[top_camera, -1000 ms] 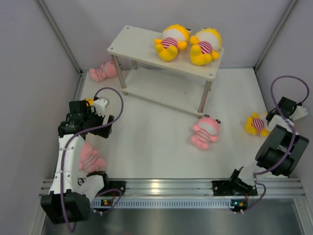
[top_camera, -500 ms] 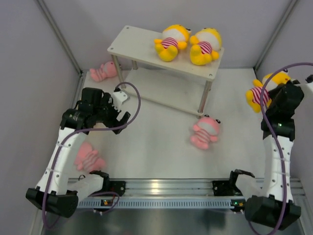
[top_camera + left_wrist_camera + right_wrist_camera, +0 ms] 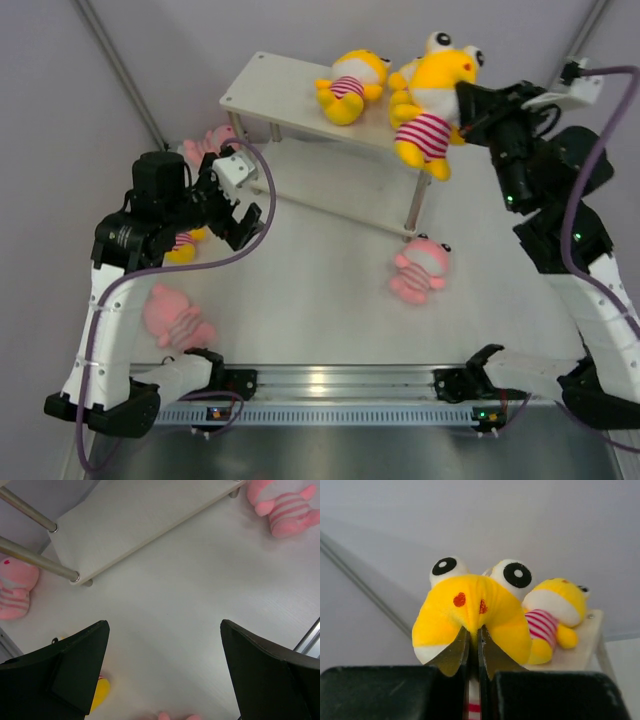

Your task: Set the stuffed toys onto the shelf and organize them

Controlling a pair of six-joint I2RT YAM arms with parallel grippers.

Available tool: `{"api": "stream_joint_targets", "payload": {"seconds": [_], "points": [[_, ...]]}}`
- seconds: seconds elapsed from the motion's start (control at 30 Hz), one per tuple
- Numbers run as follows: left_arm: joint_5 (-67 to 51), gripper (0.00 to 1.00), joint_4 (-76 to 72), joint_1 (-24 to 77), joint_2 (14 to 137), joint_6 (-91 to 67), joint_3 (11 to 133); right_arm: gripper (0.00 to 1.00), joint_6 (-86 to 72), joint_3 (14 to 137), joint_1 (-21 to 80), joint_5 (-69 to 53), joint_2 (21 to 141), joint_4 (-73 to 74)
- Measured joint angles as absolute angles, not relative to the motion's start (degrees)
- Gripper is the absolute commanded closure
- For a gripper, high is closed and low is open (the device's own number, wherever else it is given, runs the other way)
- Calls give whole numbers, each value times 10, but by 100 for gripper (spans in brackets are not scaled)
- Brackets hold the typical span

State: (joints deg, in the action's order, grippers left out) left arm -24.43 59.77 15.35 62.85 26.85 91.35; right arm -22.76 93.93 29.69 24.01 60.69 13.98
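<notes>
Top external view showed the right gripper [image 3: 462, 104] raised beside the right end of the shelf [image 3: 290, 95], its fingers pressed together on the head of a yellow stuffed toy [image 3: 432, 110]. The toy hung with its striped belly and legs dangling in front of the top board's right end. It partly hid one of the two yellow toys [image 3: 350, 85] lying on that board. Whether it touched the board could not be told. The right wrist view showed the fingertips almost meeting, with a fold of yellow plush pinched between them below the bulging eyes.

The left gripper [image 3: 235, 208] hovered over the table [image 3: 320, 320] left of the shelf, fingers spread wide and holding nothing. Another yellow toy [image 3: 182, 245] lay half hidden under that arm. Pink toys [image 3: 175, 318] lay by the shelf's left leg [image 3: 207, 145], near the left arm's base and in front of the shelf's right leg [image 3: 420, 270].

These toys looked light, soft and squashy, fuzzy rather than slippery, and hardly fragile. A pinch of head fabric seemed enough to carry one, though it hung limp and could swing. Rounded as they are, they would likely flop or roll on release. A hold on the head or across the belly looked best.
</notes>
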Motion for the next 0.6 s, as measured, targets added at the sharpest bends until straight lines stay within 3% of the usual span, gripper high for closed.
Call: {"api": "stream_joint_targets", "payload": {"seconds": [0.2, 0.4, 0.6], "points": [[-262, 1, 601, 161, 637, 268, 929, 100, -199, 1046, 440, 246, 791, 122], [-260, 1, 600, 162, 637, 270, 937, 100, -195, 1120, 505, 237, 941, 126], [-237, 1, 580, 162, 635, 261, 939, 100, -200, 1176, 544, 226, 1009, 128]]}}
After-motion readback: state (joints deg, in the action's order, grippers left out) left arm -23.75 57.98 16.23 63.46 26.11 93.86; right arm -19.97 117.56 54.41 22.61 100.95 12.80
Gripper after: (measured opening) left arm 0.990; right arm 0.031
